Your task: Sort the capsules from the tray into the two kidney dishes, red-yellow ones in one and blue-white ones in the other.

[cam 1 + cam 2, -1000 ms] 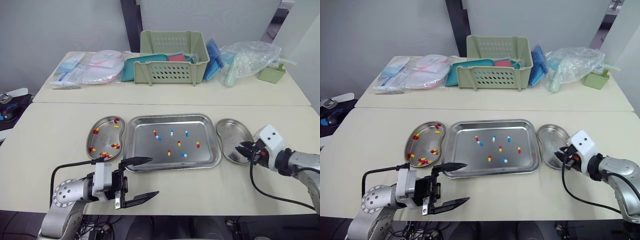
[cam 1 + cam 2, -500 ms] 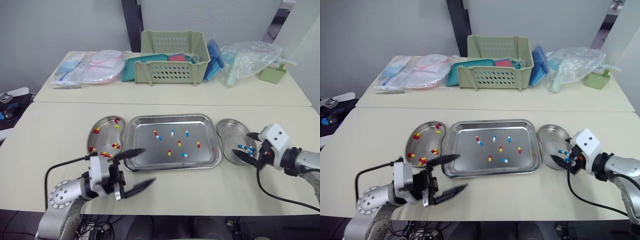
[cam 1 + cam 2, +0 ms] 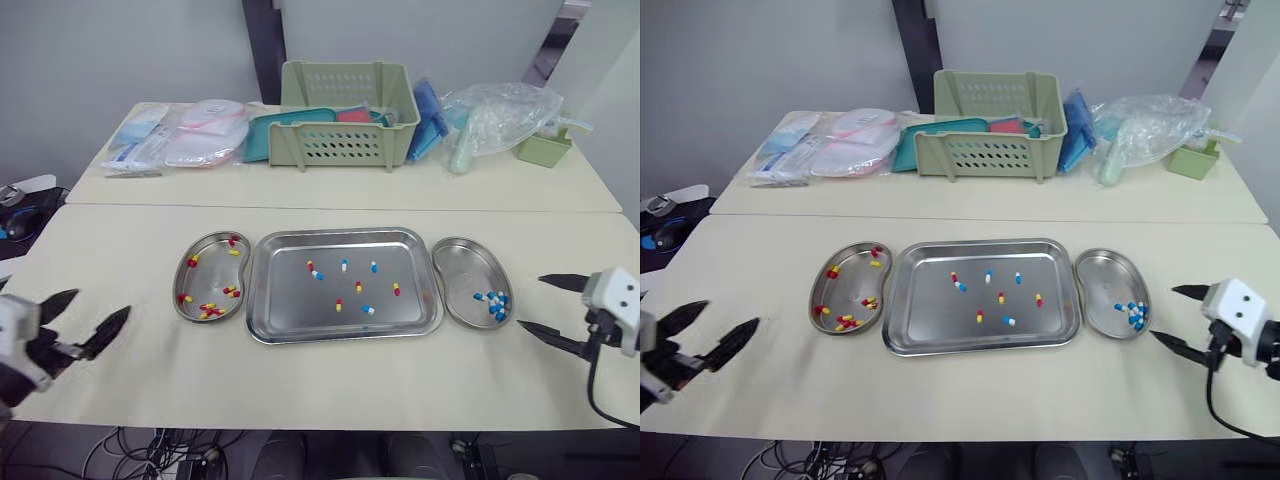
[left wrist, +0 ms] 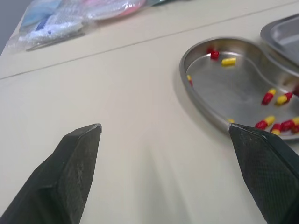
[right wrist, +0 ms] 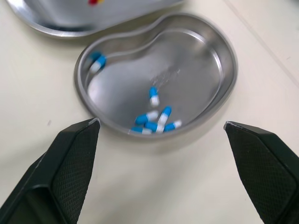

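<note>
Soft, even light is falling from overhead and keeping the cream table [image 3: 320, 380] bright. The steel tray [image 3: 400, 260] is throwing only a thin, faint shadow along its near rim, and its floor is reflecting pale grey patches without harsh glare. In the right wrist view, the right kidney dish [image 5: 187, 70] is gleaming along its rim and shading the tabletop softly.

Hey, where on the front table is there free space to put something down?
Bare: the front strip of the table between the tray and the table edge, and the wide patch from the left kidney dish out to the left gripper. Crowded: the back table, with basket, packets and plastic bag.
</note>
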